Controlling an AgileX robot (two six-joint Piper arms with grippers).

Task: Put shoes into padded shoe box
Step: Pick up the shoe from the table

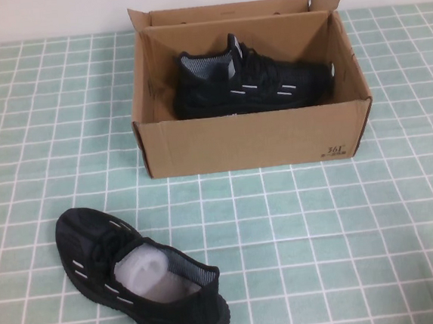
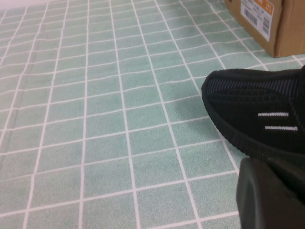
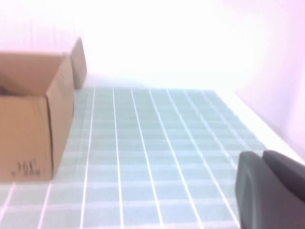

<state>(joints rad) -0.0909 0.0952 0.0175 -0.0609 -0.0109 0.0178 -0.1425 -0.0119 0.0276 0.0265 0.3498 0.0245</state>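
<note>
One black knit sneaker (image 1: 251,83) with white dash marks lies on its side inside the brown cardboard shoe box (image 1: 252,140), toe to the right. The other sneaker (image 1: 136,279), with white paper stuffing, lies on the table at front left, toe pointing away to the left. Neither gripper shows in the high view. In the left wrist view my left gripper (image 2: 274,191) sits nearer the camera than this sneaker's toe (image 2: 257,119), shut and empty. In the right wrist view my right gripper (image 3: 267,186) is shut and empty, well to the right of the box (image 3: 33,119).
The table is covered with a green cloth with a white grid (image 1: 345,242). The box's flaps stand upright at the back. A white label shows on the box's end wall (image 2: 255,12). A white wall runs behind the table.
</note>
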